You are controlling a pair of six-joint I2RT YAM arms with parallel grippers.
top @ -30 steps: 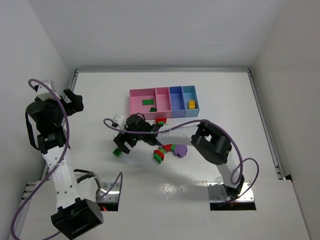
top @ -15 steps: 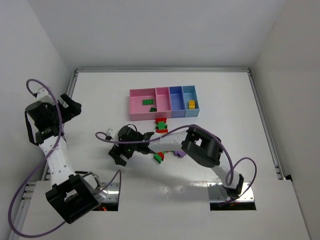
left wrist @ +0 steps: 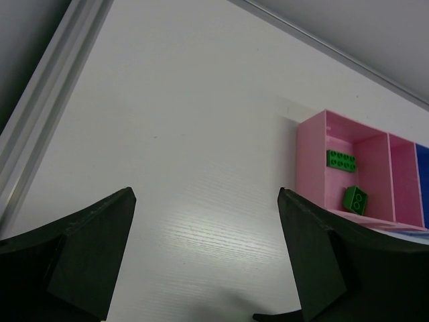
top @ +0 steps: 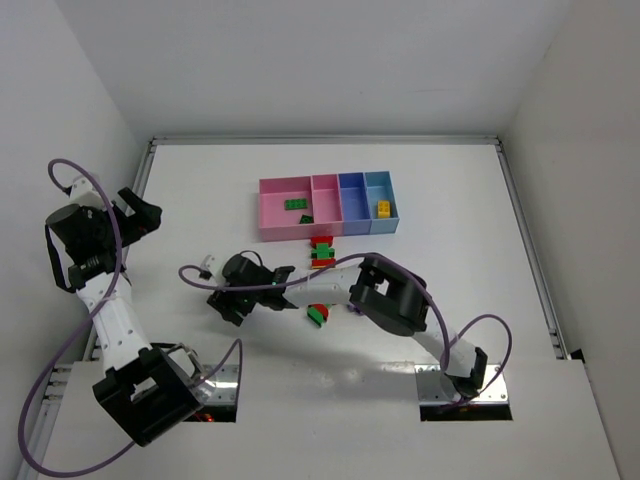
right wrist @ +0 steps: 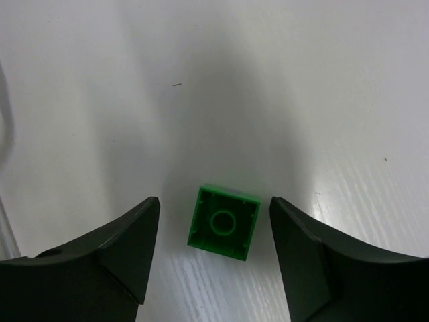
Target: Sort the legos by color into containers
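Two green legos (top: 295,205) lie in the pink bin (top: 274,216).

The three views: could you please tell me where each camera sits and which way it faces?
Top external: above and behind the robot, looking down on the table; left arm and right arm both show.
Left wrist: on the left arm, looking across toward the containers; the open left gripper frames it.
Right wrist: low, looking down at a slant at a green brick lying untouched within the open right gripper.
Shared: top and left wrist both show two green bricks in the wide pink bin.
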